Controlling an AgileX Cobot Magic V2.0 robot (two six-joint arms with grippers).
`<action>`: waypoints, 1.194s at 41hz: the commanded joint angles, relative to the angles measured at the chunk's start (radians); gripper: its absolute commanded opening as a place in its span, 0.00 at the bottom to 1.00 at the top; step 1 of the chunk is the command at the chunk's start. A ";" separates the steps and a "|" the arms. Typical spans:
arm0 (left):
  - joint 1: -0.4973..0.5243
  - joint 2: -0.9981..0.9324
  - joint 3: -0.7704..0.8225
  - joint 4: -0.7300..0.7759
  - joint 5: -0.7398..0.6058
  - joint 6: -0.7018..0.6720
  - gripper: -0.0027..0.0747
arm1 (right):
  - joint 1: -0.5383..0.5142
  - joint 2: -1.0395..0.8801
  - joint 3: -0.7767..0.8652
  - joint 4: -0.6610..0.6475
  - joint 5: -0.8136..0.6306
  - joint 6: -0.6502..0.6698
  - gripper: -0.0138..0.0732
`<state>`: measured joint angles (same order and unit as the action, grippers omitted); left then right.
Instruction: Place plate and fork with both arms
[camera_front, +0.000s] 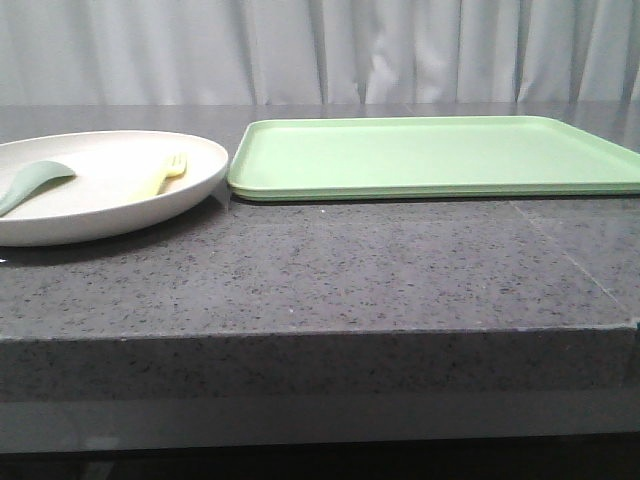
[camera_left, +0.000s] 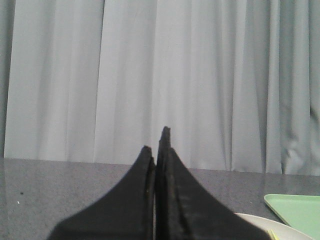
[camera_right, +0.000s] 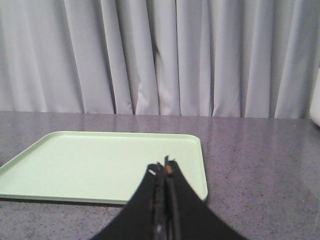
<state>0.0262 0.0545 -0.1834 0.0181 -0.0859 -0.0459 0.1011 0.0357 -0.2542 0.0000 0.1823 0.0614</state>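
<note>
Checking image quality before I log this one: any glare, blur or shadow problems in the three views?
Front view: plate washes out around the fork, with a soft shadow beneath it. Left wrist view: left gripper looms dark and soft. Right wrist view: tray evenly lit, no glare.

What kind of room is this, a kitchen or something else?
Probably a staged test setup, not a real kitchen: a grey speckled stone counter backed by a plain white curtain, with only a plate and a green tray.

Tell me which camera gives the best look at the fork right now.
The front view: the fork lies whole inside the plate, tines toward the tray, beside the spoon. The left wrist view catches only a yellow sliver at its lower edge, beside the shut left gripper. The right wrist view shows none of it.
</note>
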 joint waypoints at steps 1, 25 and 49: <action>0.002 0.127 -0.137 0.041 0.014 0.004 0.01 | -0.006 0.120 -0.144 -0.009 0.035 0.004 0.09; 0.002 0.549 -0.411 0.041 0.200 0.004 0.03 | -0.006 0.542 -0.371 -0.008 0.016 0.005 0.18; 0.002 0.550 -0.403 0.039 0.194 0.004 0.81 | -0.006 0.542 -0.368 -0.010 0.039 0.004 0.90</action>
<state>0.0262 0.5973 -0.5585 0.0573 0.1914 -0.0407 0.1011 0.5718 -0.5892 0.0000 0.2886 0.0674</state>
